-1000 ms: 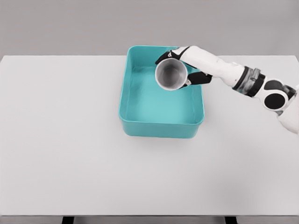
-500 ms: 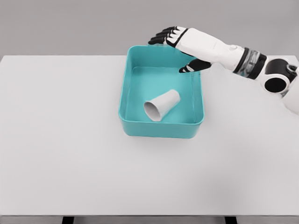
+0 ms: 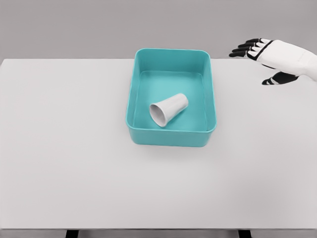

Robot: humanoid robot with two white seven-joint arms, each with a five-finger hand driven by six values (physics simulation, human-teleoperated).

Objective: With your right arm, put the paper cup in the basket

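right robot hand | upper right | fingers spread, empty

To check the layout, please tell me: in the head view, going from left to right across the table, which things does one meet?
Bare table → teal basket with the paper cup lying on its side inside → right hand, open, holding nothing.

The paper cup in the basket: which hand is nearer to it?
Right. The right hand is open, up and right of the paper cup, beyond the basket. No left hand is in view.
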